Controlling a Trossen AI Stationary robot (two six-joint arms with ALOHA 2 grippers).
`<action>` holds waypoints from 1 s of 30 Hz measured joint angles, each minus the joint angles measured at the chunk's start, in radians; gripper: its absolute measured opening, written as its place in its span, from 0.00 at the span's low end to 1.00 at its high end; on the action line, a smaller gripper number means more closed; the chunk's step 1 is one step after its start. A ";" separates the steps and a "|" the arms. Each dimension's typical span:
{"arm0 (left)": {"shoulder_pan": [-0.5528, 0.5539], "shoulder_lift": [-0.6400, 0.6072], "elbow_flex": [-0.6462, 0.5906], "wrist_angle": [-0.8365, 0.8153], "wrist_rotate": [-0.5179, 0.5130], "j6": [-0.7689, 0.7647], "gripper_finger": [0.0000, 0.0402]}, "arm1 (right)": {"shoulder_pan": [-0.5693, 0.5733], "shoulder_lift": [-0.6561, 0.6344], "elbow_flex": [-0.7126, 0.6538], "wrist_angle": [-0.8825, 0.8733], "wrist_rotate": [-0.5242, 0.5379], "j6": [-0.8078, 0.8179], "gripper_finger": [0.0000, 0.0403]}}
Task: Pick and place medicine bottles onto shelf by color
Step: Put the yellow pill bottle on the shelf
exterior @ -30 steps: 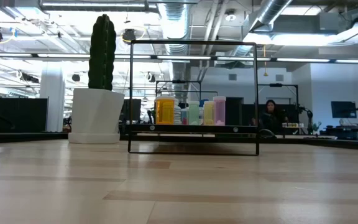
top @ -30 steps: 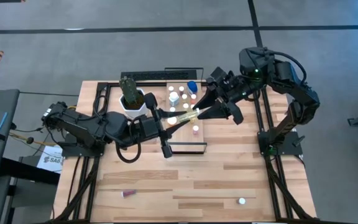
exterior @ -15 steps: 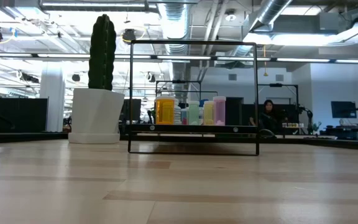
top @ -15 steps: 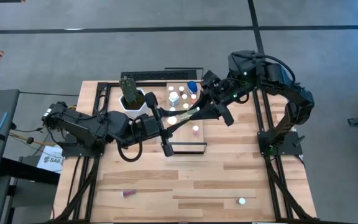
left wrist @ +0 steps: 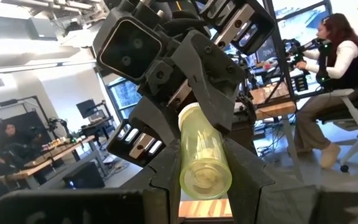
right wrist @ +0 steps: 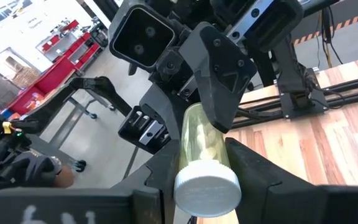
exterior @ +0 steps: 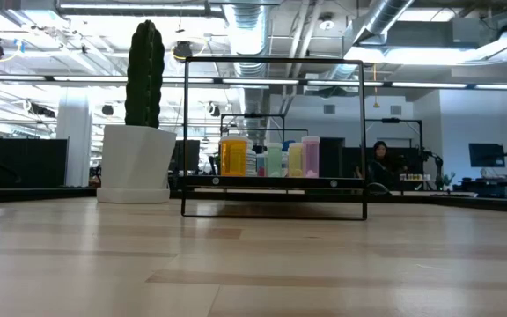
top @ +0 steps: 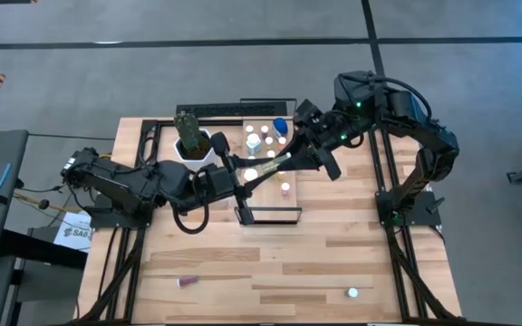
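A pale yellow-green medicine bottle with a white cap hangs in the air over the shelf, between both grippers. My left gripper is shut on its bottom end and my right gripper is shut on its cap end. Several more bottles, one of them blue, stand on the far part of the shelf. In the low view they stand in a row on the shelf board. My left gripper pinches the bottle's bottom end between its two fingers, coming about level from the table's left. The bottle runs along the fingers, roughly level and clear of the shelf. My right gripper pinches the bottle just behind its white cap, one finger on each side, slanting in from the table's far right. The bottle runs along the fingers, body pointing away from the wrist.
A white pot with a green cactus stands left of the shelf, close to my left arm. A reddish bottle and a white-capped one lie near the table's front edge. People sit at desks in the room beyond.
My right gripper has come a little toward the table's left, onto the bottle's cap end, and has shut on it. The bottle has stayed in place in my left gripper.
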 joint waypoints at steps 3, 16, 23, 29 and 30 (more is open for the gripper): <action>-0.001 0.000 0.000 -0.003 0.000 0.000 0.19 | -0.002 0.000 0.000 -0.011 -0.001 -0.001 0.34; -0.001 0.000 0.000 -0.006 -0.004 0.000 0.19 | -0.002 -0.018 0.002 -0.030 -0.006 -0.004 0.49; -0.001 0.000 0.000 -0.006 -0.004 0.000 0.19 | -0.002 -0.017 0.002 -0.039 -0.005 0.007 0.46; -0.001 0.000 0.000 -0.004 -0.004 -0.001 0.19 | -0.002 -0.017 0.002 -0.040 -0.005 0.007 0.33; -0.002 0.000 0.000 -0.004 -0.005 -0.002 0.19 | -0.002 -0.017 0.002 -0.041 -0.005 0.007 0.31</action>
